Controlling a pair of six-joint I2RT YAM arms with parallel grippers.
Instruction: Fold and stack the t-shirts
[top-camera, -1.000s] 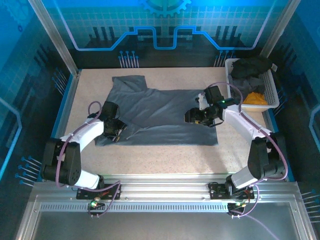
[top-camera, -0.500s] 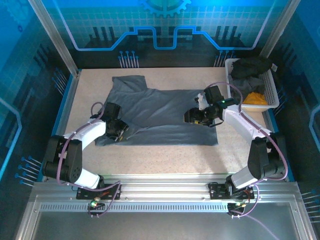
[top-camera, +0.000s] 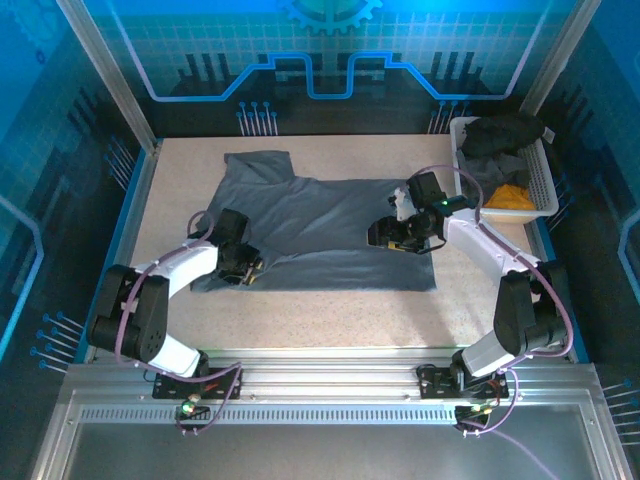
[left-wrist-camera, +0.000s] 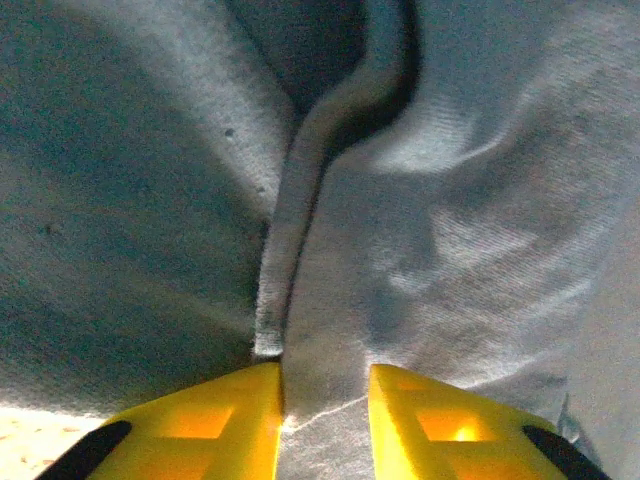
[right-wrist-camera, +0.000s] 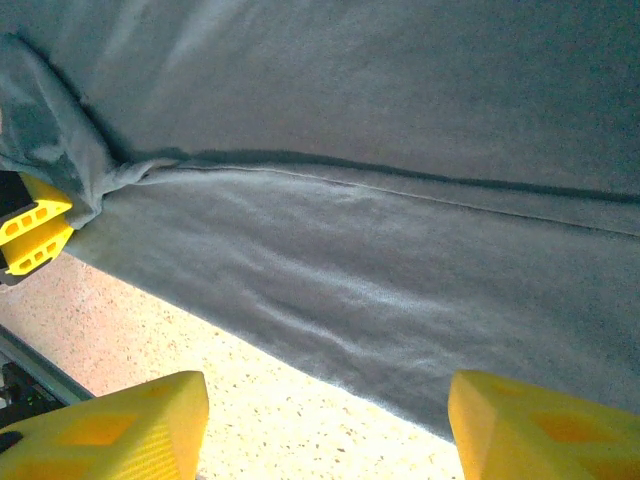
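Slate-grey t-shirt (top-camera: 320, 225) lies spread on the worktop (top-camera: 330, 305), its near-left fold nipped in the left pincer (left-wrist-camera: 325, 395), the right pincer (right-wrist-camera: 322, 388) gaping wide above its right part.

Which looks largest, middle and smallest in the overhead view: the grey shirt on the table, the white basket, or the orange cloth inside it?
Largest to smallest:
1. grey shirt
2. white basket
3. orange cloth

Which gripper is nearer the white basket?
Right. The right gripper hovers over the right end of the grey shirt, just left of the basket; the left gripper is at the shirt's near-left corner, much farther.
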